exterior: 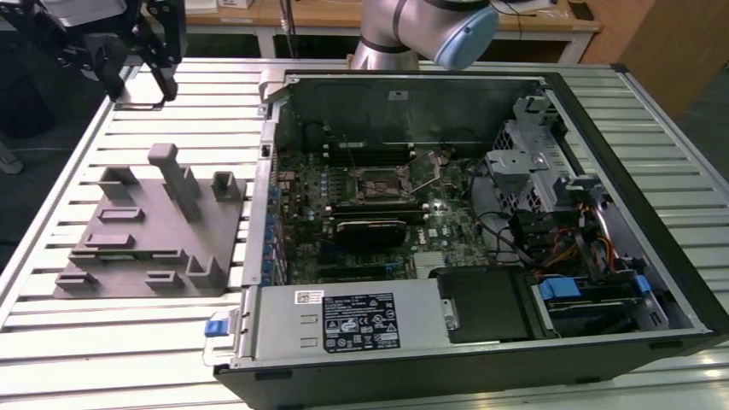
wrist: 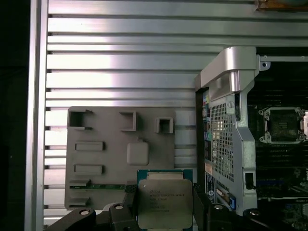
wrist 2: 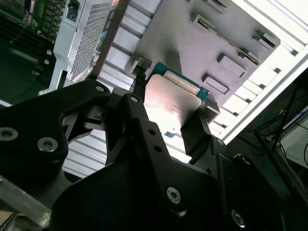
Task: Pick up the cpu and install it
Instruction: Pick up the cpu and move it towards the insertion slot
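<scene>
Right now my gripper (exterior: 142, 84) hangs at the upper left of the exterior view, over the slatted table (exterior: 114, 359). It is past the grey holder block (exterior: 148, 231) and well apart from the open computer case (exterior: 456, 376). In both wrist views I see it clamped on the cpu (wrist: 165, 202), black fingers (wrist: 129, 197) pressing two opposite edges, silver lid facing the first wrist camera.

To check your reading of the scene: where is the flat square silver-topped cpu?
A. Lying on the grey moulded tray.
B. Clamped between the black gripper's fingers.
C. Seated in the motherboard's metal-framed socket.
B: in the first wrist view the silver-topped square cpu sits between the black gripper's fingers.
</scene>
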Robot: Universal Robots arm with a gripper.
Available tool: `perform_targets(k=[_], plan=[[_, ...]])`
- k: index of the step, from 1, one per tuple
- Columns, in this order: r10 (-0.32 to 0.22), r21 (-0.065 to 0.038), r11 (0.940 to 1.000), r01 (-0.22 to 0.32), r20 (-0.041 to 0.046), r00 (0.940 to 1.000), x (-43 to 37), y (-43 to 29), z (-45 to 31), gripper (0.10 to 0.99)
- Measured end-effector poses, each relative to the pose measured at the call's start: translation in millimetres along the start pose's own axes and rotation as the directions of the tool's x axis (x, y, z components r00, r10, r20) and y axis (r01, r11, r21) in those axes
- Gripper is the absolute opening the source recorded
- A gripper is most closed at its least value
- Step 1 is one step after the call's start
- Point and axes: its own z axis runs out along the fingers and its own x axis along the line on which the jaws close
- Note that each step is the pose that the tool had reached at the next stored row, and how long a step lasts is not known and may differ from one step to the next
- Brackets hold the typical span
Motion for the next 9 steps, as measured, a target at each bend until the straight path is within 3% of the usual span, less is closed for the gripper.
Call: perform_targets(k=[9], plan=[[0.000,0.000,1.0000,0.000,0.0000,1.0000,-15.7,0.3,0.7,0.541]])
